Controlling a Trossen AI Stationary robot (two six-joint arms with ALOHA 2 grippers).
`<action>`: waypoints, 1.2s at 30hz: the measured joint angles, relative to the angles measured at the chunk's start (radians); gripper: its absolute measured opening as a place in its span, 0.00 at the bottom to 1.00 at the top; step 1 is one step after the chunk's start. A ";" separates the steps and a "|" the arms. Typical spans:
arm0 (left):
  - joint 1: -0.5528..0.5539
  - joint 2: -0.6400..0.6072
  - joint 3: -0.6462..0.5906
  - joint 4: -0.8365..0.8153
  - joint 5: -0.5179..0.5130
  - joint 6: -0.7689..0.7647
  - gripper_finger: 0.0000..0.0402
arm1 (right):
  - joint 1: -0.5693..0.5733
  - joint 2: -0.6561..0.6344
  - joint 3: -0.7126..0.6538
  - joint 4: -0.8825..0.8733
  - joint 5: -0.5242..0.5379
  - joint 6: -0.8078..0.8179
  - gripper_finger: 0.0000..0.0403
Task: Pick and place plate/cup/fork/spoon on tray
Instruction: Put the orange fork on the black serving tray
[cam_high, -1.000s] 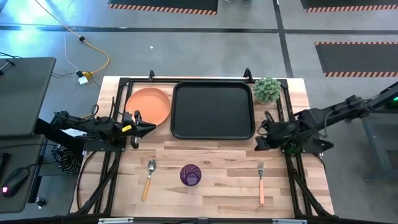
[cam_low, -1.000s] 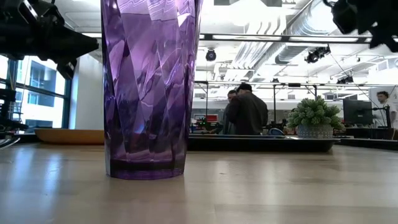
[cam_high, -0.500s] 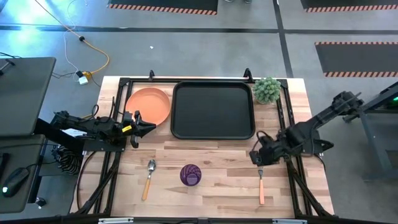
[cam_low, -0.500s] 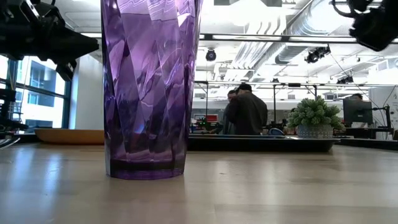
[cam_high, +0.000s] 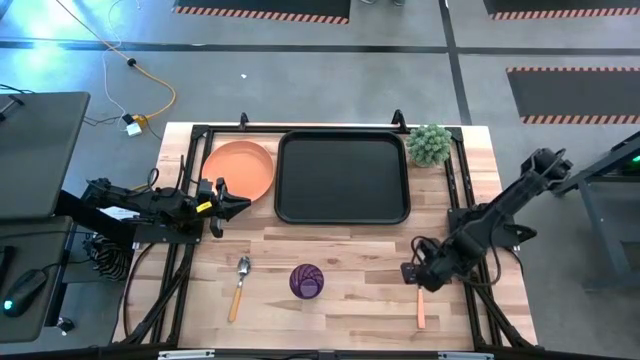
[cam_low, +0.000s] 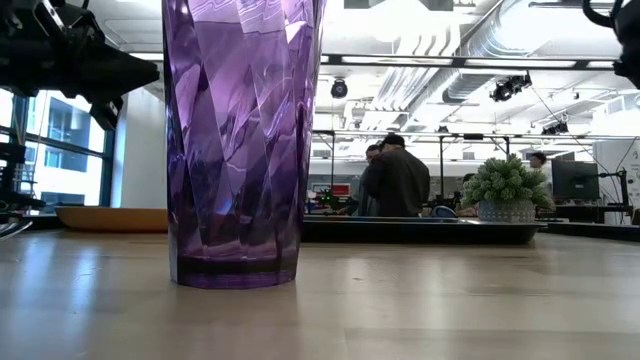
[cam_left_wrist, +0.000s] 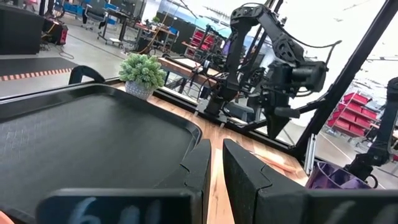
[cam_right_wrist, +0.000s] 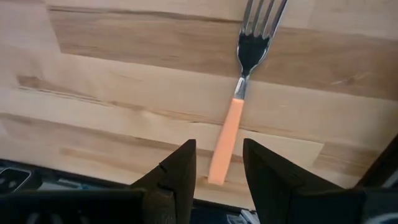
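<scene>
Small fork with silver metal tines and slim orange handle lies flat on the light wooden table, near its front right part, well apart from the large black rectangular tray behind it. In the high view the fork's long axis runs front-to-back — tines toward the tray, handle end toward the front edge. The right gripper hovers over the fork's tines and neck, fingers narrowly apart, holding nothing, gap lined up roughly with the handle. Likely risks: the handle is thin and flat on the wood, so the fingers could close above it or skid it sideways; a grip near the handle end could let the heavier tines droop or swing. The left gripper waits by the round orange plate, fingers narrowly apart — empty.
</scene>
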 joint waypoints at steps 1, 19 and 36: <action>0.000 0.000 0.000 0.000 -0.001 0.000 0.08 | 0.007 0.011 0.000 0.007 0.006 0.011 0.31; 0.000 0.000 0.000 -0.001 -0.034 0.000 0.08 | 0.051 0.226 0.000 0.090 0.023 0.042 0.31; 0.000 0.000 0.000 0.000 -0.049 0.000 0.08 | 0.070 0.301 0.000 0.099 0.024 0.068 0.31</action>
